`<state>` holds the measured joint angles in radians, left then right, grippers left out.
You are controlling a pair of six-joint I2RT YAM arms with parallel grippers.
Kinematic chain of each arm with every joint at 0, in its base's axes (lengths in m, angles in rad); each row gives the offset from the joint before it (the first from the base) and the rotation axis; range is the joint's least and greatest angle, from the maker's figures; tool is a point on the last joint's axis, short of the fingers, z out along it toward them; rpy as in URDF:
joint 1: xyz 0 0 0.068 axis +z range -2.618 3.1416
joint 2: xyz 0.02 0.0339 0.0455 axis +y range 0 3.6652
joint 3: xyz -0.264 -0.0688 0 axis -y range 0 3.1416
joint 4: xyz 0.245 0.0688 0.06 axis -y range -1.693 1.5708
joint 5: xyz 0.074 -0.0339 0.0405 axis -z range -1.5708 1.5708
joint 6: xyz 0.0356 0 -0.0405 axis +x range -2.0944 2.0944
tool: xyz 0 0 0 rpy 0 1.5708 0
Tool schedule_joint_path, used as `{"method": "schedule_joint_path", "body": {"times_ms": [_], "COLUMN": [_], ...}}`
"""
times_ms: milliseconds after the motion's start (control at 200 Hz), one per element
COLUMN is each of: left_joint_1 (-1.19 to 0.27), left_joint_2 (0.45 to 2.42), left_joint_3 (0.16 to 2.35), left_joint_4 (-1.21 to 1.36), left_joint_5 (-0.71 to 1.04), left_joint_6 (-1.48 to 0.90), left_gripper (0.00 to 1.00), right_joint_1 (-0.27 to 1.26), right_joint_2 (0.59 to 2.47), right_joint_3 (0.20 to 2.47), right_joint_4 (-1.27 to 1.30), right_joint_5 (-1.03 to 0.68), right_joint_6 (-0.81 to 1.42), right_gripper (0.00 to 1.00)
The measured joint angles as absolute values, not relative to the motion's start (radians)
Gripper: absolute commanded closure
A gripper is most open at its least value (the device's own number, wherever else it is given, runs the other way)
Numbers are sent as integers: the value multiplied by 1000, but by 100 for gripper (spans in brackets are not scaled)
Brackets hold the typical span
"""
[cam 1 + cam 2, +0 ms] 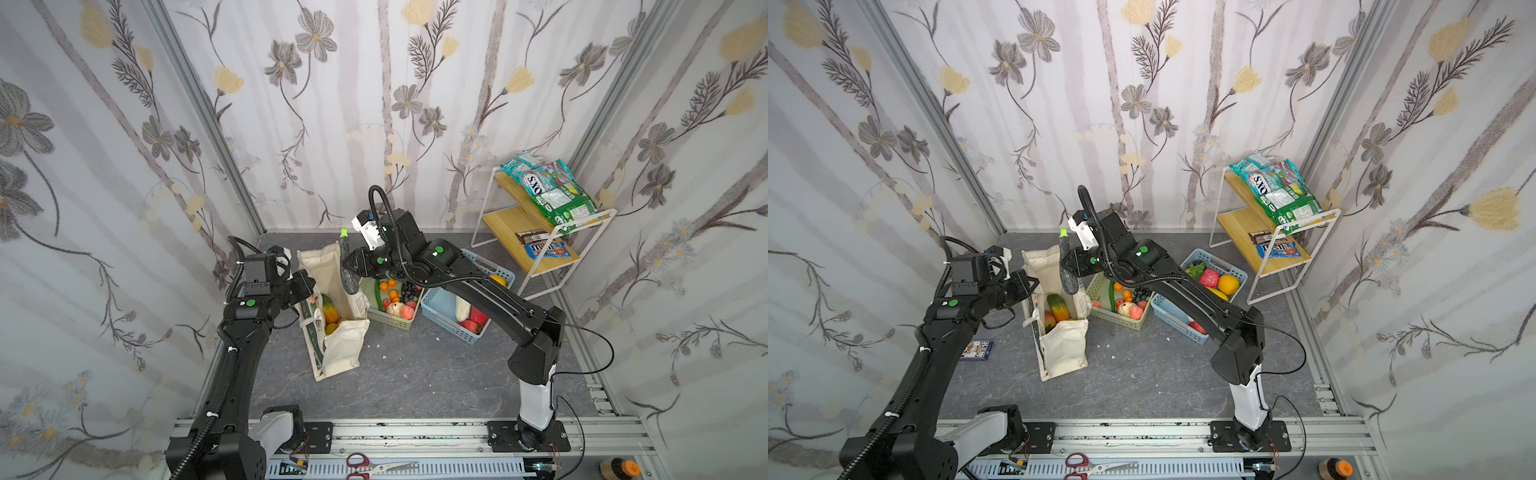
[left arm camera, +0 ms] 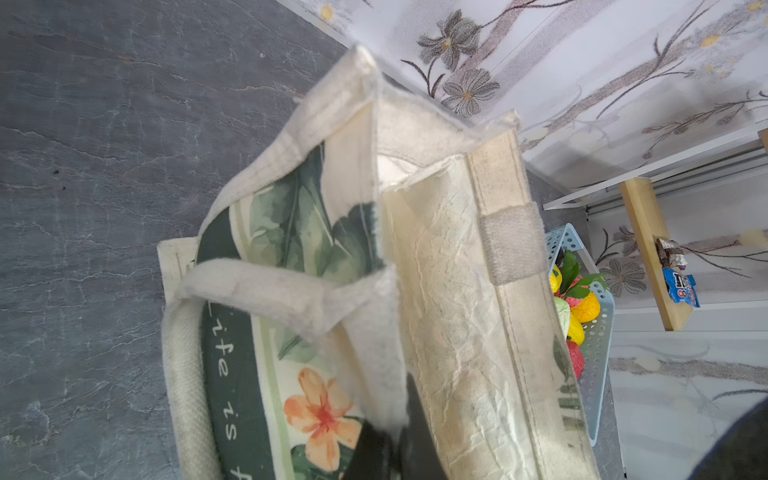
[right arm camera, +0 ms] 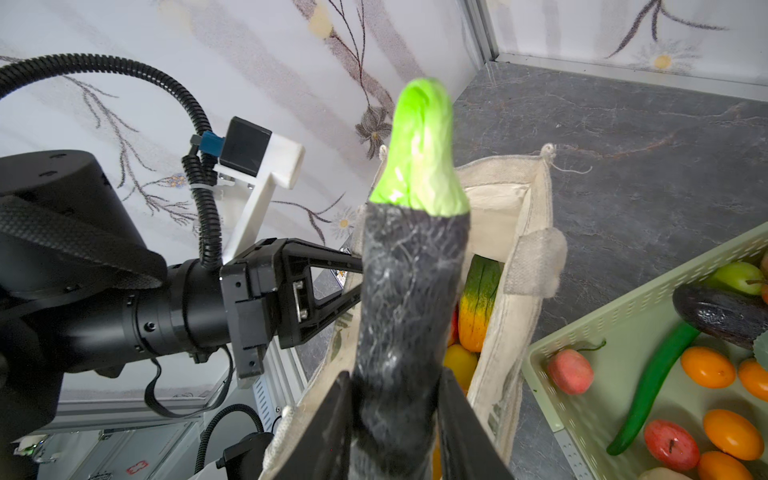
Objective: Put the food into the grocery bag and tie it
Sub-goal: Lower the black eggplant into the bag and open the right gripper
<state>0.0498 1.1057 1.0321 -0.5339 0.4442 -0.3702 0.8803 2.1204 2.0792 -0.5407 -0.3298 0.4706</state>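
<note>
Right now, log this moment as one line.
left gripper: shut on bag rim | right gripper: shut on eggplant, upright at bag mouth | bag: open, fruit inside | tying: not begun

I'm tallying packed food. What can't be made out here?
Both top views: grocery bag walls hide its lower contents.
Left wrist view: left gripper blurred, cut by the edge.
A top view: right arm covers the blue basket's middle.
Right wrist view: eggplant's lower end cut off by the edge.
</note>
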Motion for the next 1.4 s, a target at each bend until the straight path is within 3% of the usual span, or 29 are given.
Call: {"method": "schedule_joint_path", "body": {"times_ms": [1404], "left_joint_1": [12], "left_joint_2": [1084], "left_joint_3": [1068], "left_joint_4": [-552], "left_joint_5": [430], "left_joint_6": [-378], "left_gripper": [100], "right_joint_1": [949], "right_joint_2": [2343], "right_joint_3": [2072], "right_joint_4": [-584], "right_joint_5": [-361], "right_joint_6": [433], "right_gripper": [67]}}
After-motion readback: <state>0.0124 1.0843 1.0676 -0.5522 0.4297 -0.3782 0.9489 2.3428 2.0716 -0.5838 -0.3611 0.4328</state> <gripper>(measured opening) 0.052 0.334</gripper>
